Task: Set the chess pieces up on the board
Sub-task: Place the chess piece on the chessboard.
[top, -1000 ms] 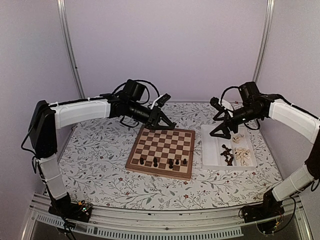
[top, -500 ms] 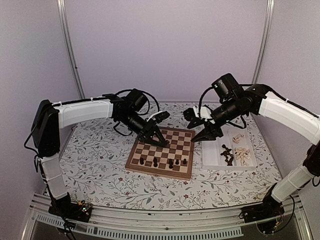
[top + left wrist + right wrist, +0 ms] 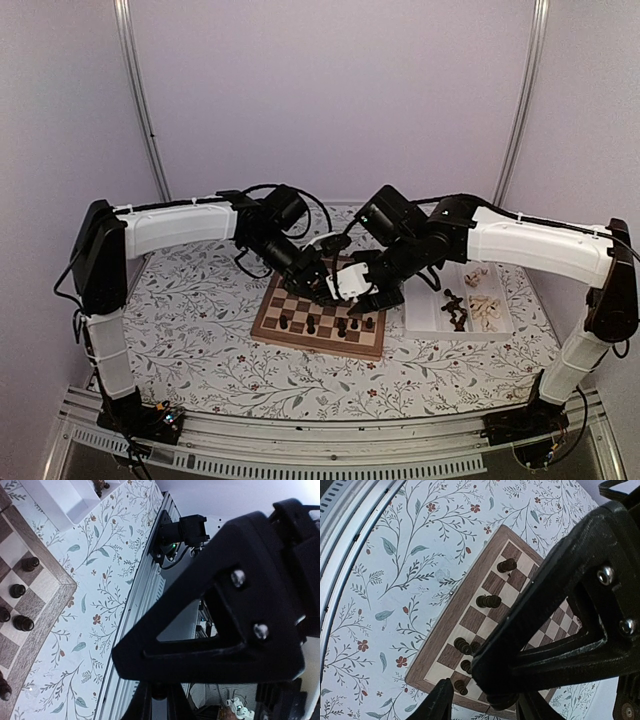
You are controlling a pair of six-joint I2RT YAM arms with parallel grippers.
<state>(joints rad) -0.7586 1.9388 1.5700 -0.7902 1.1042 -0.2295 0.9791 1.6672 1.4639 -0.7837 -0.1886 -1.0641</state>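
Your left gripper (image 3: 322, 287) was pinched shut over the square wooden chessboard (image 3: 268, 318), its load unseen. Your right gripper (image 3: 362, 292) hovered beside it with jaws partly apart, contents unclear, likely to extend the row of dark turned chess pieces (image 3: 310, 325) just nearside.

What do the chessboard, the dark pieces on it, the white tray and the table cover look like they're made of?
The board looks like wood: tan border, dark and cream squares, no glare. The dark chess pieces could be stained wood or plastic; too small to tell. The tray looks like smooth white plastic. The table cover seems matte printed cloth or vinyl, with a floral pattern.
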